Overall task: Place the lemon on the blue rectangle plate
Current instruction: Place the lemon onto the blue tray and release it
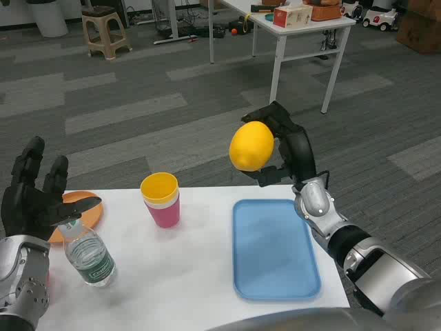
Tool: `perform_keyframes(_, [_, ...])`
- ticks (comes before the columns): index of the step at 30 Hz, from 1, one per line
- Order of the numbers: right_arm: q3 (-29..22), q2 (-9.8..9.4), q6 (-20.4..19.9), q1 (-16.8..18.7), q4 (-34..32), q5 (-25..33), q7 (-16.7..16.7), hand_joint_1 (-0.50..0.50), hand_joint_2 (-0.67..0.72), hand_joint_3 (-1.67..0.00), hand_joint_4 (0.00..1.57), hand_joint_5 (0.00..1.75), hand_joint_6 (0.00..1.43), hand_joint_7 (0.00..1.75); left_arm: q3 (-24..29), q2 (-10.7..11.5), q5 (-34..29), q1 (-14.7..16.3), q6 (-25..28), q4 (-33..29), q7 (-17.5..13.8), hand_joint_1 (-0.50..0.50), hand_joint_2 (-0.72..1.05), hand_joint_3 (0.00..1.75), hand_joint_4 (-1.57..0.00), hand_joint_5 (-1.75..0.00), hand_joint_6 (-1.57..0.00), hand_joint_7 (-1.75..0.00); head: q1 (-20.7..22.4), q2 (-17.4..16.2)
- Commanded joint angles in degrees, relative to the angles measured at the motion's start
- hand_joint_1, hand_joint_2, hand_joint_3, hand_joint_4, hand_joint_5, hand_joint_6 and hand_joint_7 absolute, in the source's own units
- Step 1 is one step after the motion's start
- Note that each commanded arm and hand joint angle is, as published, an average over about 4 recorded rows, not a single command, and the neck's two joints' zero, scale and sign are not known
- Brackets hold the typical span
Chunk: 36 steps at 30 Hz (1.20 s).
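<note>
I stood at a white worktop, looking down over it from my head camera. My right robot hand was raised above the far right part of the worktop, its black fingers wrapped around a yellow lemon. The lemon was in the air, clear of every surface, with grey carpet behind it. It hung above and slightly beyond the far edge of the blue rectangle plate, which lay flat and bare on the right side of the worktop, just below my right forearm.

My left robot hand was held up at the left edge of the view with its fingers spread apart and nothing in them. Near it lay an orange plate, partly hidden behind that hand, and a clear water bottle with a green label stood upright on the worktop. Between those and the blue plate stood a yellow cup nested in a pink cup.

As I judged it, the lemon was already picked up and I was in the carrying step, with the placing not yet done. The next move called for bringing the lemon toward me and downward until it sat over the middle of the blue plate, then lowering it close to the surface before loosening my fingers. A lemon rolls easily, so a low, gentle release mattered, or it might have rolled off the plate's shallow rim.
</note>
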Motion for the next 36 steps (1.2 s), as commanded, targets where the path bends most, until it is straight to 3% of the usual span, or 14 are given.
perform_keyframes(1, [0.55, 0.83, -0.56, 1.61, -1.41, 0.28, -0.6, -0.17, -0.6, -1.11, 0.86, 1.26, 1.28, 1.61, -0.21, 0.54, 0.28, 2.31, -0.63, -1.85, 0.21, -0.47, 0.16, 0.09, 0.0, -0.21, 0.0, -0.21, -0.64, -1.22])
perform_keyframes(5, [0.55, 0.83, -0.56, 1.61, -1.41, 0.28, -0.6, -0.17, -0.6, -1.19, 0.86, 1.26, 1.28, 1.61, -0.33, 0.58, 0.28, 2.31, -0.63, -1.85, 0.17, -0.47, 0.16, 0.09, 0.0, -0.21, 0.0, -0.21, -0.37, -0.82])
perform_keyframes(20, [0.37, 0.92, -0.56, 1.61, 1.03, -0.23, -0.43, -0.17, -0.6, -1.13, 0.86, 1.26, 1.28, 1.61, -0.53, 0.6, 0.25, 2.31, -0.63, -1.85, 0.17, -0.47, 0.16, 0.09, 0.0, -0.21, 0.0, -0.21, -0.31, -0.9])
perform_keyframes(28, [0.77, 0.92, -0.56, 2.58, 9.78, -3.1, 1.11, -0.17, -0.6, -1.19, 0.85, 1.26, 1.28, 1.61, -0.49, 0.49, 0.28, 2.45, -0.63, -1.85, 0.21, -0.46, 0.16, 0.09, 0.0, -0.21, 0.0, -0.21, 0.06, -0.94])
perform_keyframes(36, [0.77, 0.88, -0.26, 2.93, 23.31, -6.97, 4.1, -0.17, -0.6, -1.19, 0.81, 1.26, 1.28, 1.61, -0.66, 0.45, 0.28, 2.45, -0.63, -1.68, 0.21, -0.46, 0.16, 0.09, 0.0, -0.21, 0.0, -0.21, -0.3, -1.33])
